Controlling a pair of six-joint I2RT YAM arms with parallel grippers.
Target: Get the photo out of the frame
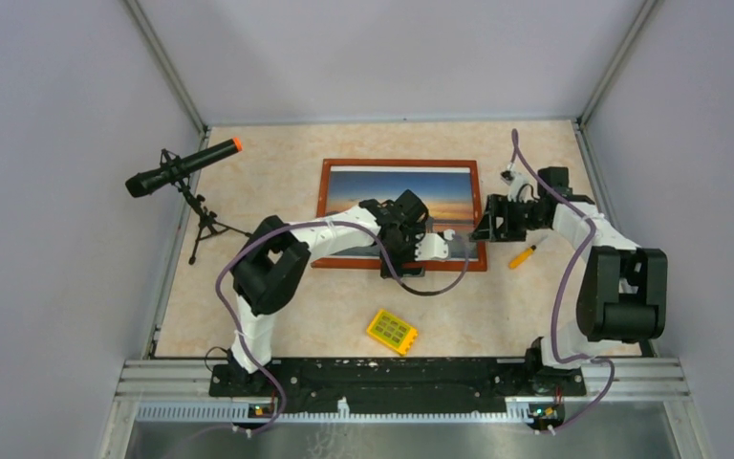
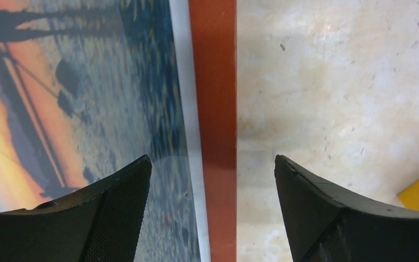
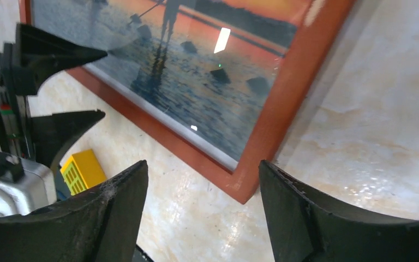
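Red-brown wood: the frame [image 2: 214, 109] lies flat and face up mid-table. Its long axis runs left-right across me, and the photo [image 2: 87, 98] is seated inside it. My left gripper [image 2: 213, 164] is spread wide and holds nothing. It straddles the near long rail about midway along, one finger over the print, the other over bare table [image 2: 333, 82]. My right gripper [image 3: 202, 166] is apart and empty, with the near right-hand corner just ahead. Left is nearer. The back faces down, so I reckon a lift or flip comes first.
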